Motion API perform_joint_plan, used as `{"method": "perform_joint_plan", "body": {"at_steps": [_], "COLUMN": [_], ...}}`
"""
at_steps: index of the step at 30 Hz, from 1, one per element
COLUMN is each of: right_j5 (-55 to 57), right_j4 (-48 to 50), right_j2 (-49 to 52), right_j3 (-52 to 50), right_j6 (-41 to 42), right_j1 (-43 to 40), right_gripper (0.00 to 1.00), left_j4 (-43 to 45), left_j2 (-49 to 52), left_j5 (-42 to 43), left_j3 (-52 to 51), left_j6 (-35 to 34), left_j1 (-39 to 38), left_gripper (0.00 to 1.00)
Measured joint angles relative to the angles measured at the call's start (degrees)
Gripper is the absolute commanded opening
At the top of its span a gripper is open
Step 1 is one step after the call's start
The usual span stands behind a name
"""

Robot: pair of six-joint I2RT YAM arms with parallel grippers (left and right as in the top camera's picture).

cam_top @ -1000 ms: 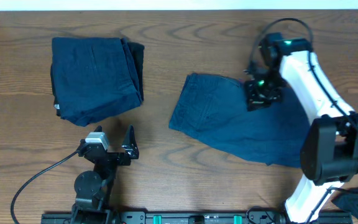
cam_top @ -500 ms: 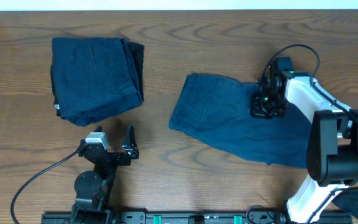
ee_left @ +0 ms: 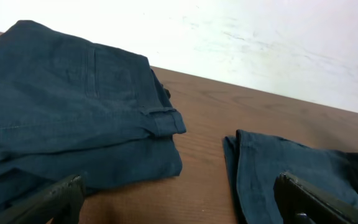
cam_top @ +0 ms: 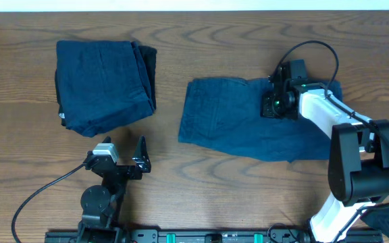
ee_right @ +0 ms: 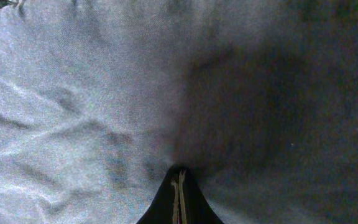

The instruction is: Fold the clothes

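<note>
Brown wood-grain tabletop [cam_top: 181, 40], items listed from its near edge outward. Left gripper [ee_left: 184, 202]: black, two fingers, standing close to the near edge left of centre, jaws spread as wide as they go, nothing between them, clear of all cloth; its two fingertips [ee_left: 51, 199] frame the bottom corners of the left wrist view. Thin black cable [cam_top: 39, 196]: runs from the left gripper's wrist toward the near-left corner. Right arm [cam_top: 323, 115]: white and black, rising from the near-right corner and reaching inward over the right half of the tabletop. Spread-out dark navy-blue denim-like garment [cam_top: 228, 121]: lies in a single flat layer across the centre and right of the tabletop, roughly four-sided, seams visible near its left end, its right portion hidden under the arm. Right gripper [cam_top: 275, 108]: set down on the far part of this garment, jaws fully closed with the tips together; the right wrist view shows the weave puckering around those tips, which only press on the cloth and hold none of it. Folded dark navy-blue denim-like bundle [cam_top: 103, 84]: a thick rectangular stack of several layers toward the far-left corner, well apart from the spread-out garment, its layered edges facing right, touched by neither gripper. White wall [ee_left: 260, 37]: beyond the far edge.
</note>
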Motion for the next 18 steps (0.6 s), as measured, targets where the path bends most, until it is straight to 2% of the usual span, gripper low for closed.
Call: {"method": "perform_joint_plan", "body": {"at_steps": [4,9,12,18], "right_j5": [-0.04,-0.04,0.15,0.42], "right_j4": [-1.75,-9.66,-14.86,-20.81], "right_j2": [-0.13,-2.03,-5.33,-12.61], "right_j3": [0.44,2.91,6.95,16.87], "right_j6": [0.0,-0.76,-1.18,-1.81], "right_j1": [0.17,-0.55,-2.91,-13.68], "right_gripper": [0.01,0.02,0.15,0.2], "left_j4": [0.0,0.0,0.0,0.0], "left_j2": [0.0,0.0,0.02,0.02], "left_j5": [0.0,0.0,0.0,0.0], "left_j3": [0.0,0.0,0.0,0.0], "left_j6": [0.0,0.0,0.0,0.0], "left_j1": [0.0,0.0,0.0,0.0], "left_gripper": [0.98,0.98,0.98,0.98]}}
